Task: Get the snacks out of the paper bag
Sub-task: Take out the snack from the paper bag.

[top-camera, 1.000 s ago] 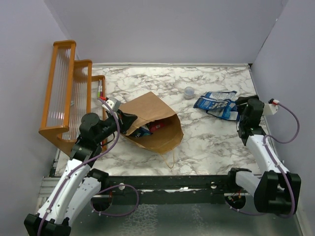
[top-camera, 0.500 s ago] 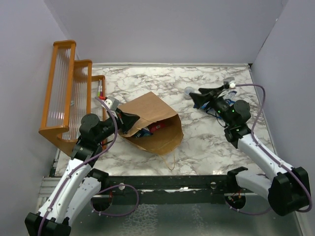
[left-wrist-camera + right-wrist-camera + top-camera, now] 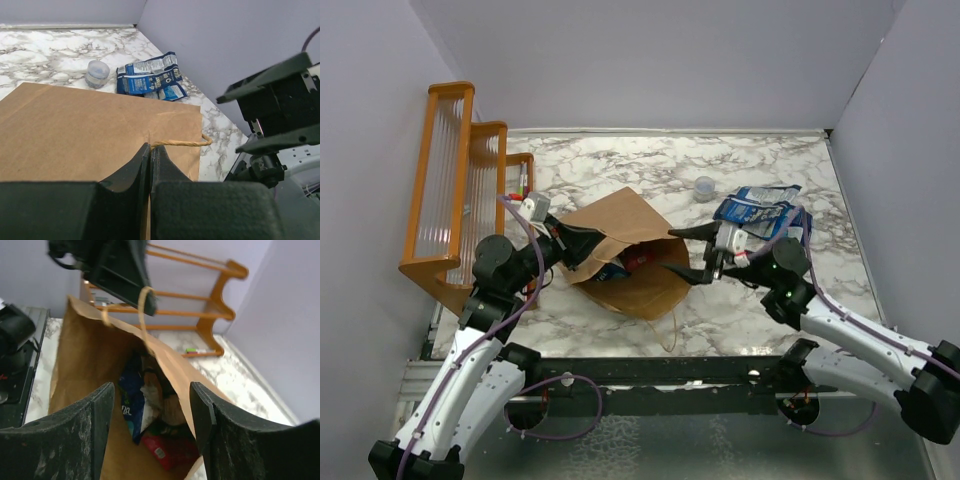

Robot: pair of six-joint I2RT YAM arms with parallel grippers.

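The brown paper bag (image 3: 638,228) lies on its side, mouth toward the right arm. My left gripper (image 3: 596,243) is shut on the bag's upper mouth edge, beside the twisted handle (image 3: 180,143), and holds the mouth open. My right gripper (image 3: 668,250) is open and empty at the bag's mouth, pointing in. In the right wrist view a blue snack packet (image 3: 131,400), a red one (image 3: 167,452) and more crinkled packets lie inside the bag (image 3: 90,365). Blue snack packets (image 3: 758,212) lie on the table at the right, also in the left wrist view (image 3: 147,80).
A small clear round cup (image 3: 704,187) stands behind the bag, near the loose packets. The orange wooden rack (image 3: 460,190) stands at the far left with pens beside it. Walls close in the table on the left, back and right.
My right arm has swung from the far right, over the loose blue packets, leftward to the bag's mouth, jaws open. My left gripper has kept its hold on the bag's edge.
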